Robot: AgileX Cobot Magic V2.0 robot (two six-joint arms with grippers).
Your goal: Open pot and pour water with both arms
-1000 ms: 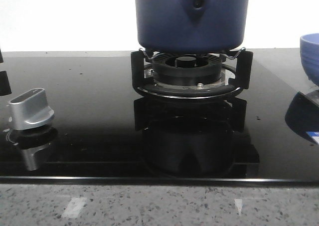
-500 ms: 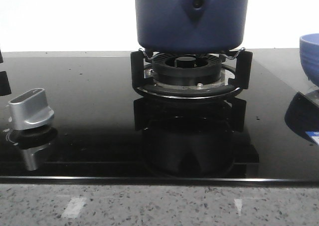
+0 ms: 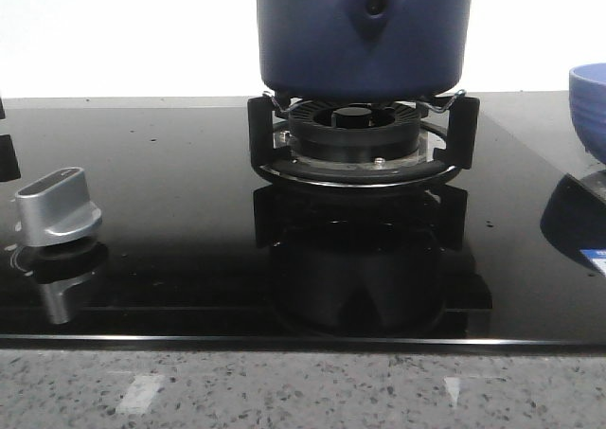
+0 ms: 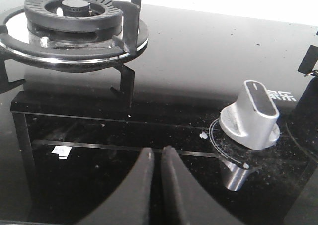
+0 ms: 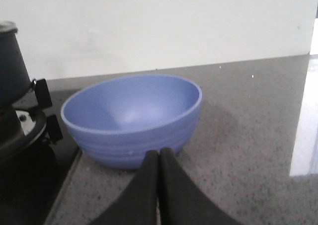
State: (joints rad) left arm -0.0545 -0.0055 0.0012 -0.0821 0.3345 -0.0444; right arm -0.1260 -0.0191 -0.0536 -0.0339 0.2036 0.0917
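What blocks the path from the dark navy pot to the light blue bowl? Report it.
Nothing visible does. The dark navy round pot sits on the black burner stand; bare black glass cooktop lies between it and the light blue bowl.

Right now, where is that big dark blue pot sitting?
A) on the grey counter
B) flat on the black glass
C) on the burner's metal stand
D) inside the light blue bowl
C: the pot rests on the prongs of the burner stand, raised above the black glass.
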